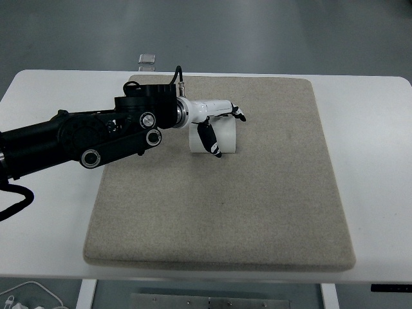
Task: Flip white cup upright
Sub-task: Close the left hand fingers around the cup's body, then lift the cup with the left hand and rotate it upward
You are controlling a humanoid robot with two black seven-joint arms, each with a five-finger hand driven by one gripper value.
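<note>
The left arm reaches in across the white table (pixel 367 161), and its white left hand (pixel 215 125) is over the white cup (pixel 222 138), fingers (pixel 209 138) curled down the cup's near side and over its top, clamped on it. The cup sits directly under the hand on the beige mat (pixel 257 212), towards the mat's far edge. Beyond the hand, just off the table, lies a small grey object (pixel 147 60), too small to identify

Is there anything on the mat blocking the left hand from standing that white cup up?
Nothing visible. The left hand is already on the white cup, fingers wrapped over it, and the mat around the cup is bare.
</note>
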